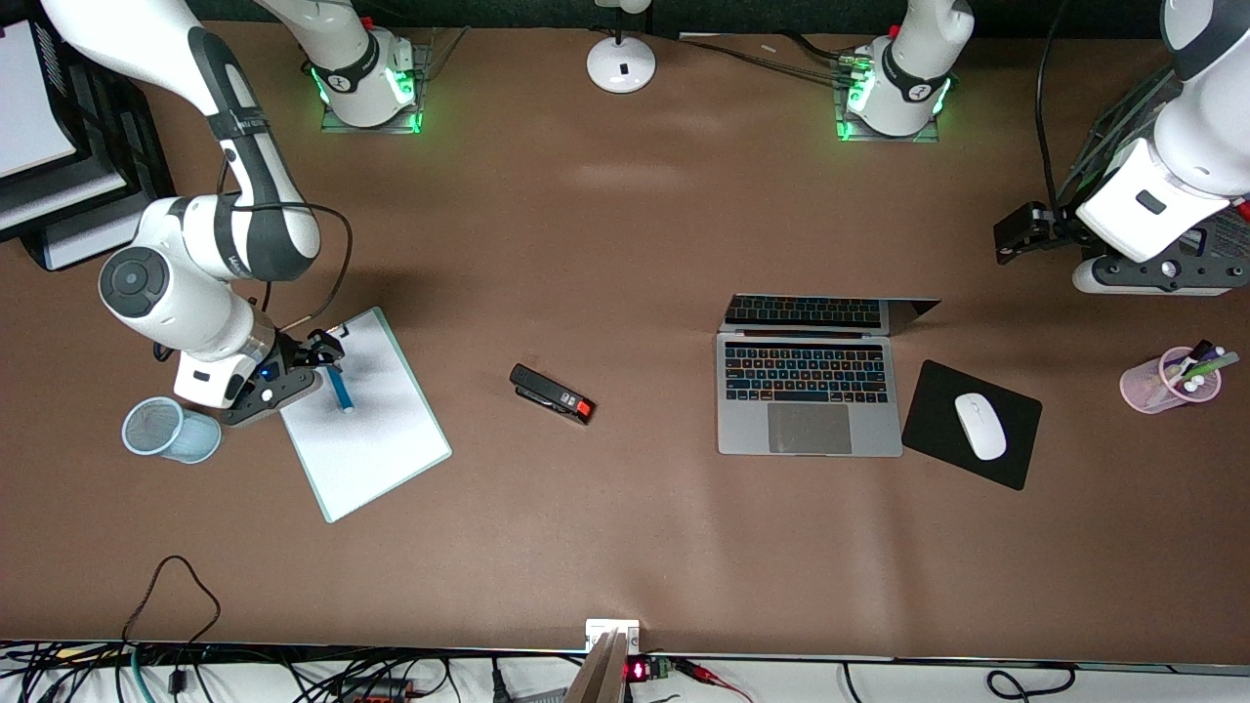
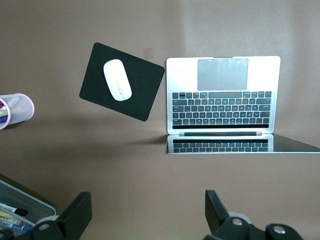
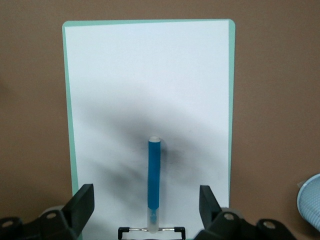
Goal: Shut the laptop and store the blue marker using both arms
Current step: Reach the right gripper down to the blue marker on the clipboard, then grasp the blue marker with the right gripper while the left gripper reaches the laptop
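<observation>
The right gripper (image 1: 327, 353) hangs released over the whiteboard (image 1: 366, 425), above the blue marker (image 1: 340, 387). The left gripper (image 1: 1016, 237) waits released above the worktop (image 1: 605, 254) near the open laptop (image 1: 809, 395).

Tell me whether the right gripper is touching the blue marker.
Apart. The right wrist view shows the right gripper open, its fingers clear of the blue marker on either side.

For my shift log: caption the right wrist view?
Open right gripper poised over blue marker lying on whiteboard.
</observation>
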`<state>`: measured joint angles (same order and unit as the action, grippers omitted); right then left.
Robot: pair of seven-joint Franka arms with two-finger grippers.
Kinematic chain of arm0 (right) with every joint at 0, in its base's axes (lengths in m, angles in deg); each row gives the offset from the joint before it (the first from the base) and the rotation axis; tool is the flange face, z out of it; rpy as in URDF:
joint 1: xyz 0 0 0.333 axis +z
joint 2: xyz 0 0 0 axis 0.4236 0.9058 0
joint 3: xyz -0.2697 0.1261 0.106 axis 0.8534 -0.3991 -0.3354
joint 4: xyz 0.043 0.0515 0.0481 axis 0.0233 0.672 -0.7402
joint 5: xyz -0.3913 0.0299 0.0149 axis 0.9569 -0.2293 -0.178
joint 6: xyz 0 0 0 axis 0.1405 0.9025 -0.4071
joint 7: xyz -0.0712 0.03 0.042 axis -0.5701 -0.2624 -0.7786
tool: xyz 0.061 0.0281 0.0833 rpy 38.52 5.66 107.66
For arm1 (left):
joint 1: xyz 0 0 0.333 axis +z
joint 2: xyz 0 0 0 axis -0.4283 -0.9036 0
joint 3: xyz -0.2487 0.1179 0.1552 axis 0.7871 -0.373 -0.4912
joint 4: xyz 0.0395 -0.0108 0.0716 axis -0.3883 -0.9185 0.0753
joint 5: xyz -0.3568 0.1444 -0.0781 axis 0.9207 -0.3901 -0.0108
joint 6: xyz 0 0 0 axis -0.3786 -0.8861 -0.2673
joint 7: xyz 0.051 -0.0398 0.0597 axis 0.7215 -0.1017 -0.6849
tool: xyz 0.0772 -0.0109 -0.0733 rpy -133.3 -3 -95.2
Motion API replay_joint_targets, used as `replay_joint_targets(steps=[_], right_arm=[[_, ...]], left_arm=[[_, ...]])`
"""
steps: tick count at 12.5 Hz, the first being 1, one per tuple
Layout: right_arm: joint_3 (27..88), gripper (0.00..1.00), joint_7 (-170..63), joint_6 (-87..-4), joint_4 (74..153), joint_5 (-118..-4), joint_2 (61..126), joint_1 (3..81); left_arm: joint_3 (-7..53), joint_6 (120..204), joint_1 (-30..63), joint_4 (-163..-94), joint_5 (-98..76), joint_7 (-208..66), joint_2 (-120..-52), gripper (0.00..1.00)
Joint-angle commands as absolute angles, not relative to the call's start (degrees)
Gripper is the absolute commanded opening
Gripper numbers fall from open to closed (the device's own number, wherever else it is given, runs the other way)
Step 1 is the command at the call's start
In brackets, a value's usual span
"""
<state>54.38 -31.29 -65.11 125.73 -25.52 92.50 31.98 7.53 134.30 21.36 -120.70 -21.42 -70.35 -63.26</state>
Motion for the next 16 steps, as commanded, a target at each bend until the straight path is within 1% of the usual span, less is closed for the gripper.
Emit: replay_joint_targets(steps=[1, 2, 5, 7, 9, 11, 13, 14, 15, 16], right_arm=[[54.4, 0.86, -29.1, -66.3, 126.3, -26.3, 93.1, 31.9], [54.4, 0.84, -29.1, -66.6, 126.3, -26.3, 93.3, 32.0], [54.4, 0.83, -28.5, -67.8, 126.2, -26.3, 94.2, 32.0], [54.4, 0.78, -25.9, -68.7, 126.2, -26.3, 94.9, 31.8], [54.4, 0.78, -25.3, -70.0, 126.2, -26.3, 96.1, 31.7], [54.4, 0.75, -25.2, -71.6, 126.2, -26.4, 97.4, 31.7], [54.4, 0.74, -25.2, -73.2, 126.1, -26.4, 98.7, 31.7], [54.4, 0.72, -25.2, -73.8, 126.1, -26.4, 99.2, 31.7], [54.3, 0.7, -25.2, -74.2, 126.0, -26.4, 99.8, 31.7], [54.3, 0.68, -25.2, -74.3, 126.0, -26.4, 100.1, 31.7]], left_arm=[[7.9, 133.2, 21.7, -119.9, -22.5, -69.1, -63.1, 1.0], [7.9, 133.2, 21.7, -119.9, -22.6, -69.1, -63.1, 1.0], [7.9, 133.2, 21.7, -119.9, -22.5, -69.2, -63.1, 1.0], [7.9, 133.1, 21.5, -119.9, -22.0, -70.2, -63.9, 1.0], [8.1, 128.1, 21.6, -119.2, -20.5, -70.2, -66.5, 1.0], [7.9, 127.7, 21.4, -116.2, -18.6, -69.9, -69.0, 1.0], [8.1, 125.3, 21.2, -115.3, -19.2, -67.9, -69.9, 1.0], [8.1, 124.4, 21.3, -115.7, -18.9, -68.0, -69.9, 0.83], [8.2, 122.7, 21.2, -115.7, -18.9, -68.0, -69.9, 0.53], [8.3, 120.9, 21.2, -115.8, -18.7, -68.0, -69.9, 0.32]])
